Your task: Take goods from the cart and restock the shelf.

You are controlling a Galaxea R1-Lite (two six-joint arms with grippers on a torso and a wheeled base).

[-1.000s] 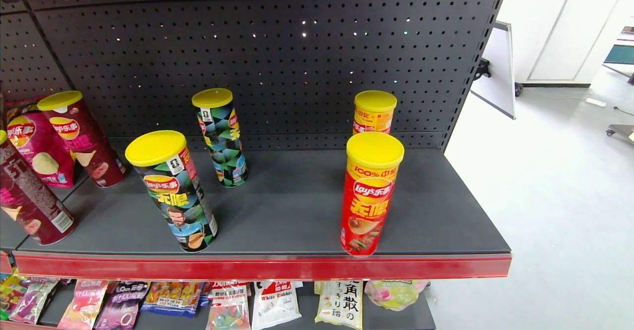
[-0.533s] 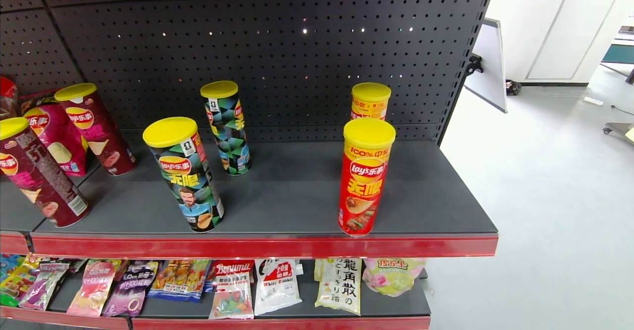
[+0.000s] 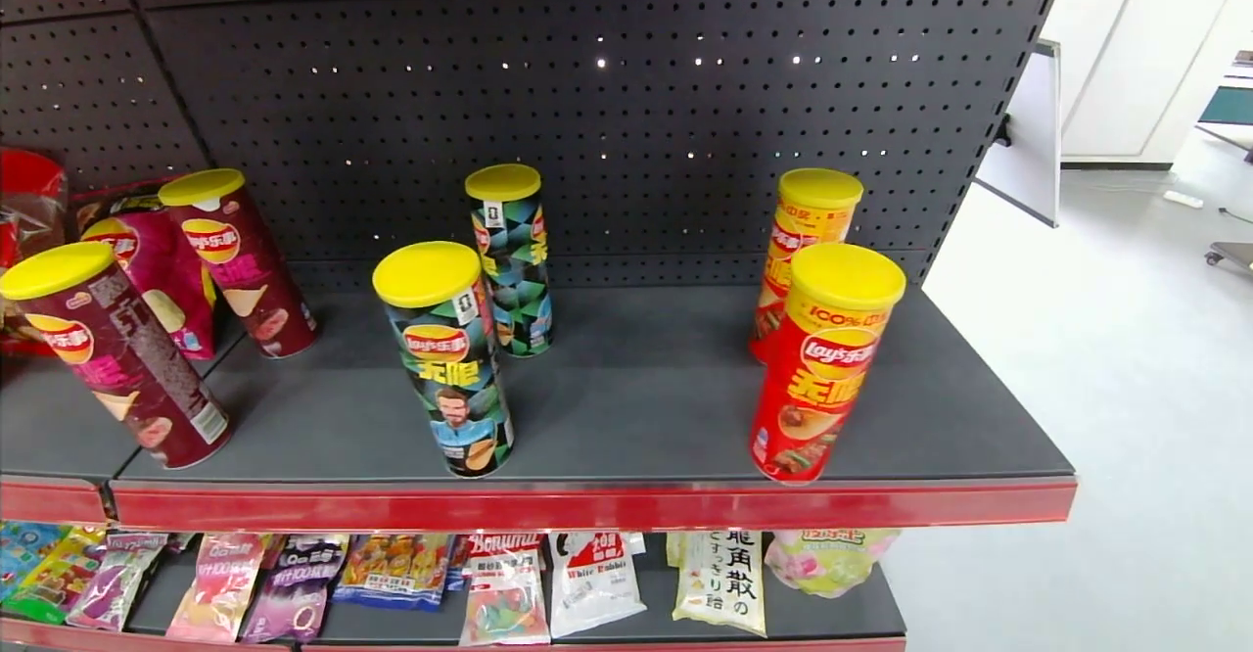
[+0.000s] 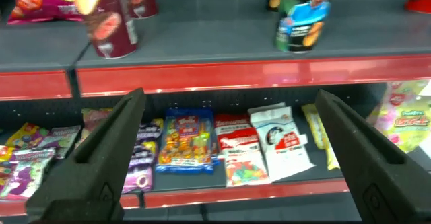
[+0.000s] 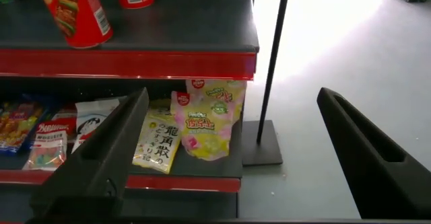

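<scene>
The dark shelf point(image 3: 636, 407) with a red front edge holds upright chip canisters with yellow lids. A red one point(image 3: 827, 363) stands at the front right, with an orange-red one point(image 3: 805, 241) behind it. A dark patterned canister point(image 3: 445, 358) stands front centre and another point(image 3: 509, 256) stands behind it. Maroon canisters point(image 3: 108, 353) are on the left. My left gripper point(image 4: 229, 95) is open and holds nothing, below the front patterned canister point(image 4: 303, 15). My right gripper point(image 5: 233, 93) is open and holds nothing, low by the shelf's right end, near the red canister point(image 5: 77, 12).
Snack bags point(image 3: 509, 593) lie in a row on the lower shelf. A perforated back panel point(image 3: 587, 123) closes the rear. A thin stand pole point(image 5: 269, 69) on a flat base rises beside the shelf's right end. Open grey floor point(image 3: 1126, 388) lies to the right.
The whole head view has shifted and the shelf now sits further right in it, so the camera moved. The canisters keep their places on the shelf.
</scene>
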